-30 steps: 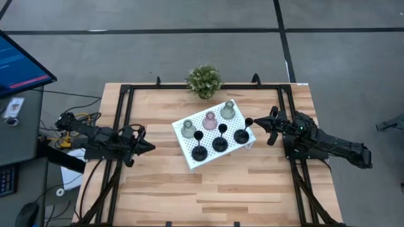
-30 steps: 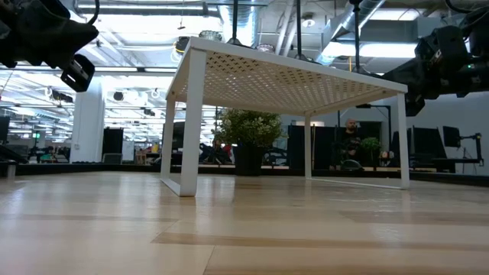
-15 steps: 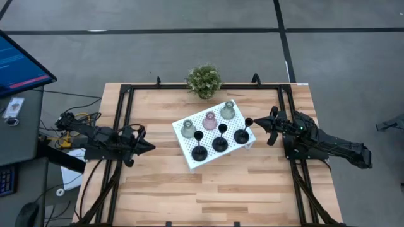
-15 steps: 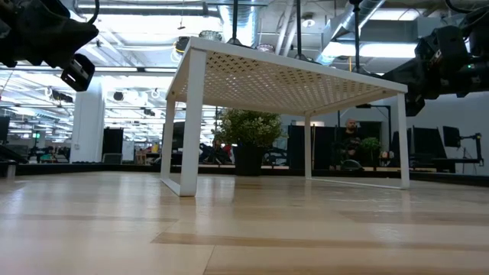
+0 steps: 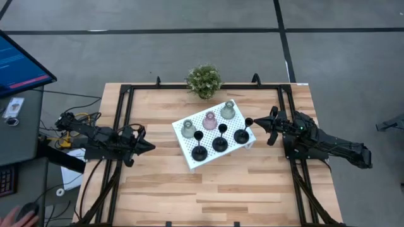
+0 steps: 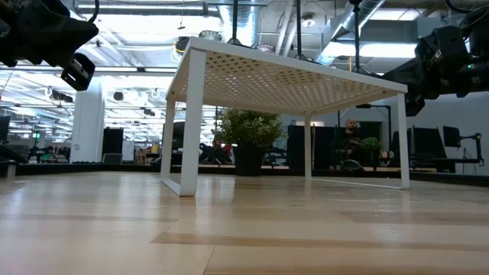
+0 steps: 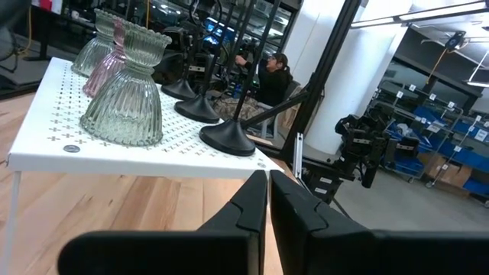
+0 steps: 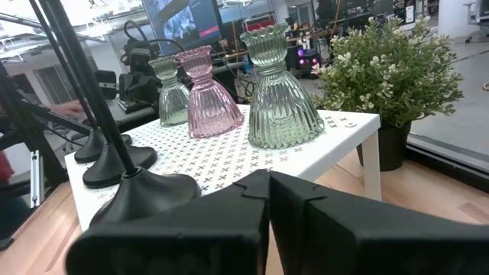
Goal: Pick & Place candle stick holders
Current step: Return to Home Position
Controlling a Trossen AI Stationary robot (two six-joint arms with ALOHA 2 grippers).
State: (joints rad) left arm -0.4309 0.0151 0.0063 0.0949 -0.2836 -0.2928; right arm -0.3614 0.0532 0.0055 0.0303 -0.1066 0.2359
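I count all six candle stick holders on top of the white perforated shelf (image 5: 184,144), which stands in the middle of the table (image 5: 252,183). The row on the plant side is glass: an olive-green glass holder (image 5: 188,128), the pink glass holder (image 5: 209,120) and a second green glass holder (image 5: 228,111). The row in front of them, on the side away from the potted plant (image 5: 204,80), holds the three black stemmed holders (image 5: 219,144), each upright on its round base. I see no holder lying on the bare wood anywhere around the shelf.

The left hand (image 7: 268,177) hangs well clear of the shelf on its own side of the table, fingers pressed together with nothing between them. The right hand (image 8: 268,177) sits just beside the shelf's near corner on the other side, close to the end black holder but not touching it, and its fingers are likewise pressed together and empty.

As I read it, the placing is finished. Nothing is left to do; both arms are already parked and still.
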